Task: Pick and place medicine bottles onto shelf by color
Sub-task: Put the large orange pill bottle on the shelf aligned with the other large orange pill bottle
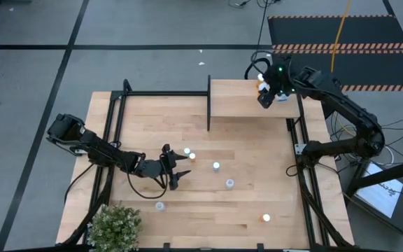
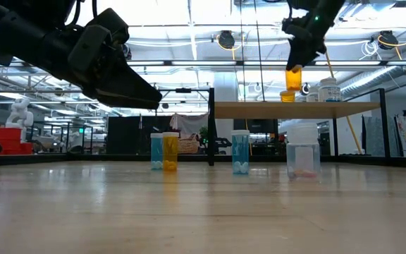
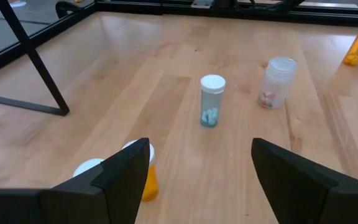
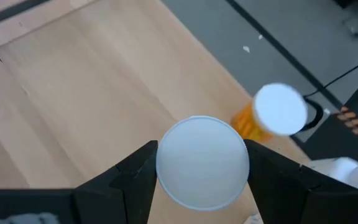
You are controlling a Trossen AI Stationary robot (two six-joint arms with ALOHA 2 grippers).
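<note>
Two dark arms work over a pale, smooth wood-grain table (image 1: pixel 243 210) framed by black rails. The shelf (image 1: pixel 247 98), a raised rectangular light-wood panel with a thin black upright at its left end, stands along the table's far edge, right of centre.

Right gripper (image 4: pixel 201 163): above the shelf's right end, its fingers closed on an orange bottle (image 2: pixel 293 77) with a round white cap, held clear of the shelf surface. A second orange bottle (image 4: pixel 253 121) stands on the shelf just beside it, and a larger white-capped bottle (image 2: pixel 328 90) stands at the shelf's right end.

Left gripper (image 1: pixel 176 173): low over the table's middle-left, fingers spread apart and holding nothing.

On the table, small white-capped cylinders stand upright and apart: a pale blue and orange pair (image 2: pixel 164 151) just ahead of the left gripper, a pale blue bottle (image 3: pixel 212 101) with light tablets inside, a wider clear bottle (image 3: pixel 276 82), and an orange one (image 1: pixel 265 218) near the front edge toward the right corner. Bare wood separates them. A green plant (image 1: pixel 114 225) occupies the front left corner.
</note>
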